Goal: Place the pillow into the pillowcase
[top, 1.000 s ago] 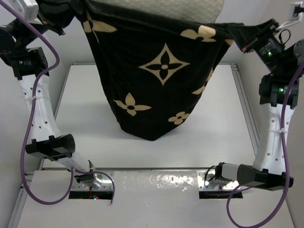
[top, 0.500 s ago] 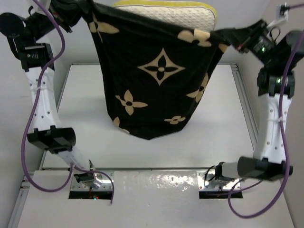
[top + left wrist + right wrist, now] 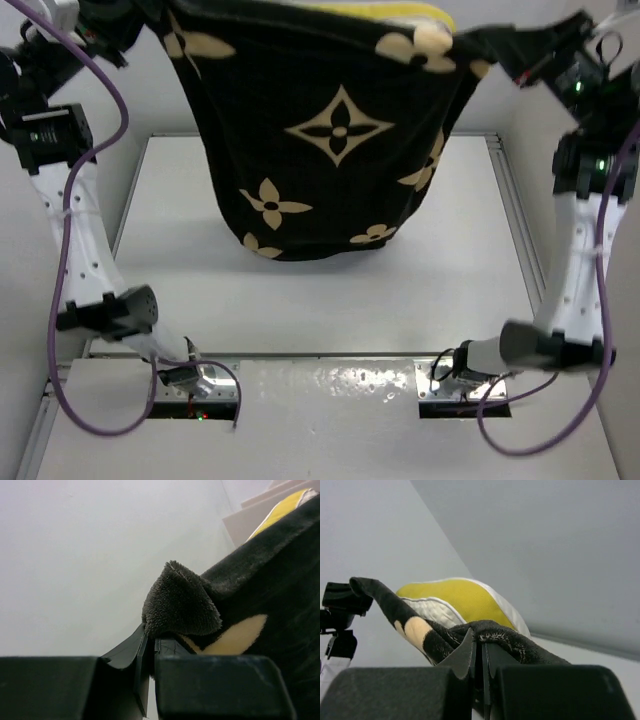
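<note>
From above, the pillowcase (image 3: 330, 140) hangs over the surface (image 3: 450, 290), my left jaws and right jaws each clamped on a top corner. Only my right wrist shows the pillow (image 3: 455, 597) clearly (yellow edge poking out). The rest of it is hidden inside.

No readable text, label, brand or number shows in any view.
</note>
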